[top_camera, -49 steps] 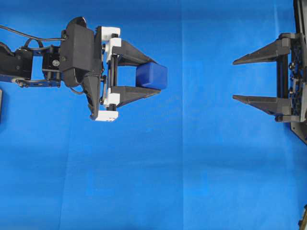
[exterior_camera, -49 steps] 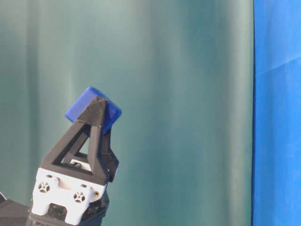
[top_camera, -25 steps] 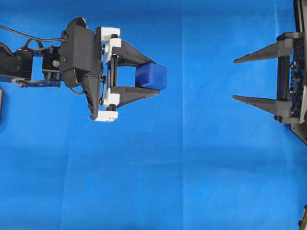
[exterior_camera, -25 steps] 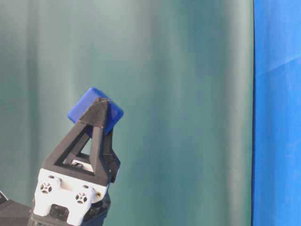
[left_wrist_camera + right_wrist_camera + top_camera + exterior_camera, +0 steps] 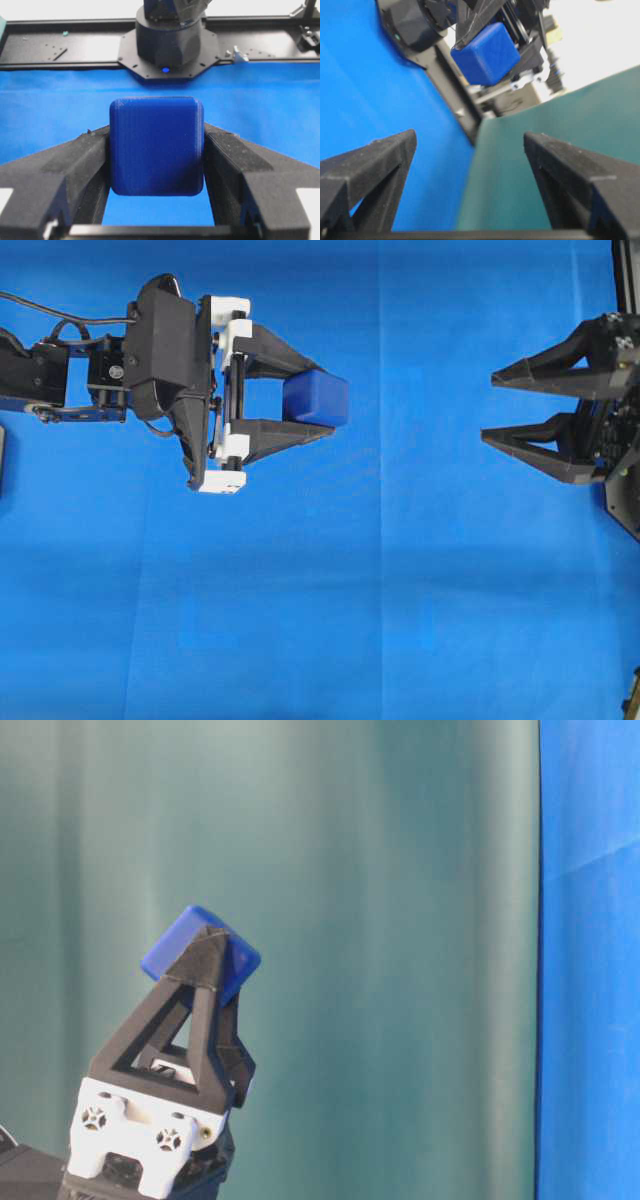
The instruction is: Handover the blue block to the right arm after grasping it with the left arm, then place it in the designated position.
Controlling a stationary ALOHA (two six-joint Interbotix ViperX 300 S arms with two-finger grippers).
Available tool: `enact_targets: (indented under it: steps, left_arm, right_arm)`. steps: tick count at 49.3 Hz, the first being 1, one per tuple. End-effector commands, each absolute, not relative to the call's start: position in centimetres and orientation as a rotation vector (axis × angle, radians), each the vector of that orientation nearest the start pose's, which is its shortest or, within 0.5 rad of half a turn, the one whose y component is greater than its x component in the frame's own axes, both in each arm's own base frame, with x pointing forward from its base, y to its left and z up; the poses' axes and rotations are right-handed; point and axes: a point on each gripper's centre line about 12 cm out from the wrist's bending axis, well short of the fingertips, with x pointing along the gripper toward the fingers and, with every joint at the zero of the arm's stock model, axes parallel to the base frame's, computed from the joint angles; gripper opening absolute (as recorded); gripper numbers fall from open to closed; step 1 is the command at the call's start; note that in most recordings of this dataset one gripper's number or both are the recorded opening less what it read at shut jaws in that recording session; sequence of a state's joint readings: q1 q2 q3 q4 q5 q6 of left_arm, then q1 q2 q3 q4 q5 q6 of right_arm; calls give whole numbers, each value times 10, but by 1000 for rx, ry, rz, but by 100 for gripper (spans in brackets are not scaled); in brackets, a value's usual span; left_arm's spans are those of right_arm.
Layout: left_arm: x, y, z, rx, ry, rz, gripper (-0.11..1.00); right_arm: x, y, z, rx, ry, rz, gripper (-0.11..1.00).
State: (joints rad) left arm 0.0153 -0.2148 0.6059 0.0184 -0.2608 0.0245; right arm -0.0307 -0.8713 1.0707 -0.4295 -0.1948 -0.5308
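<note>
Handover stage, block presented in mid-air. Nearest in the overhead view lies bare blue cloth (image 5: 300,640) covering the worktop; nothing rests on it there. Beyond, at left, the left arm's gripper (image 5: 318,402), black with white plastic mounts at the finger bases, has its fingers (image 5: 75,165) pressed against two opposite faces of the small dark-blue cube with rounded edges (image 5: 316,398). The grip sits at the fingertips, so a small part of the blue block projects past them toward the right; this probably leaves free faces for a second grip. In the table-level view the blue block (image 5: 200,952) rides well above the cloth, tilted on a corner, in front of a green backdrop (image 5: 400,920).

At right, well apart from the block, the all-black right arm's gripper (image 5: 490,410) points at it with fingers (image 5: 375,160) spread wide and nothing between them. Its fingers appear rolled out of the plane of the left pair, likely so that they can close on the faces left uncovered. The designated position cannot be identified in any view.
</note>
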Motion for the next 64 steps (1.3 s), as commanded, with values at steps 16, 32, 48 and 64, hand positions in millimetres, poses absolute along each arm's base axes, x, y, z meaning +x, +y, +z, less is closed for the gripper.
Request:
enact_targets:
  steps: [16, 32, 48, 64]
  left_arm:
    - [386, 5, 319, 42, 80, 9, 46]
    - [386, 5, 319, 42, 80, 8, 46]
    - [386, 5, 320, 42, 78, 9, 46]
    - [386, 5, 320, 43, 77, 9, 46]
  right_arm:
    - [228, 5, 308, -1349, -22, 83, 94]
    - [230, 5, 309, -1390, -21, 88, 94]
    - [230, 5, 311, -1390, -27, 85, 94]
    - [230, 5, 311, -1389, -26, 83, 94]
